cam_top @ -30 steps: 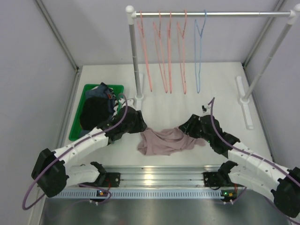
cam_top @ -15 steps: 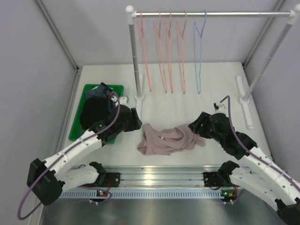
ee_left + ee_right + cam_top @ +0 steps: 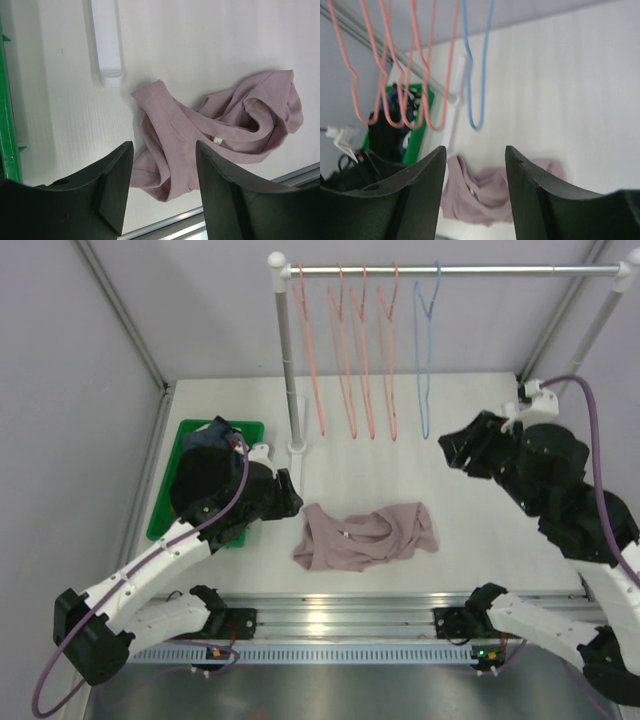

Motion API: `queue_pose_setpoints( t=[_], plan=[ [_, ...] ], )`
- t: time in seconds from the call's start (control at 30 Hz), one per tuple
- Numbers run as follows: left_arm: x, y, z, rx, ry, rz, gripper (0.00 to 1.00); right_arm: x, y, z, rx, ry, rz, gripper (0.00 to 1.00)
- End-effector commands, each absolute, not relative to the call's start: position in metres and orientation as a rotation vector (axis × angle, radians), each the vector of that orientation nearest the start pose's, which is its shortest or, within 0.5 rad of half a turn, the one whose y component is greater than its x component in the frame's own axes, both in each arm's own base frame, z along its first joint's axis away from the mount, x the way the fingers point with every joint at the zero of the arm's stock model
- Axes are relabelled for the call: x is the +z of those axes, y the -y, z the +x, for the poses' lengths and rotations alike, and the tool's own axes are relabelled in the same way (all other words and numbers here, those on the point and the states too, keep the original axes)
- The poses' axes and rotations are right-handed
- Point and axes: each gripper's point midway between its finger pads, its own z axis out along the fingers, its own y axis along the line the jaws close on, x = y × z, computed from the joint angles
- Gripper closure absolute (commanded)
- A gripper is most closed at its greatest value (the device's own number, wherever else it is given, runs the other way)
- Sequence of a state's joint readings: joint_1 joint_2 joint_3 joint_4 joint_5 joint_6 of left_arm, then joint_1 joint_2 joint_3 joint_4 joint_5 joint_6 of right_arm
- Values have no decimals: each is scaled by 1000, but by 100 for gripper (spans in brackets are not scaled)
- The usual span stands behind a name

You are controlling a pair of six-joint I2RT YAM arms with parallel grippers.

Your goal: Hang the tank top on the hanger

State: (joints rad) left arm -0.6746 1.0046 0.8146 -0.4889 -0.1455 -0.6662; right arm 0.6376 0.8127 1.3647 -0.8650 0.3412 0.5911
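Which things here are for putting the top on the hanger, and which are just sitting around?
For the job:
- dusty pink soft fabric tank top
- thin light-blue wire hanger

Just lying about:
- salmon-pink wire hangers
- green plastic bin
- dark clothes in the bin
- white-posted clothes rack

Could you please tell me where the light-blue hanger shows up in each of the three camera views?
Top external: the light-blue hanger hangs from the rail at upper centre-right, just right of the pink hangers.
Left wrist: not in it.
Right wrist: it hangs at upper centre, again right of the pink hangers.
Shared landmark: the tank top, crumpled on the table, shows in all three views.
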Motion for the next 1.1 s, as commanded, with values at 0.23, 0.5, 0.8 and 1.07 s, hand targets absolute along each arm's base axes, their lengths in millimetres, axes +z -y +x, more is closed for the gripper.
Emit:
queue_pose_setpoints(
  t=[0.23,0.5,0.8,1.07],
  plan=[
    [194,196,240,-591,-2257,-4,43,495,-141,325,224,-1761,-40,49],
    [195,195,239,-578,-2262,22,43,495,-131,372,79,-1761,-30,50],
    [189,193,237,-569,-2275,26,43,458,-137,395,14,-1843,-63,59],
    [187,191,236,-563,-2272,18,43,437,-140,410,-18,-1884,-76,62]
  ],
)
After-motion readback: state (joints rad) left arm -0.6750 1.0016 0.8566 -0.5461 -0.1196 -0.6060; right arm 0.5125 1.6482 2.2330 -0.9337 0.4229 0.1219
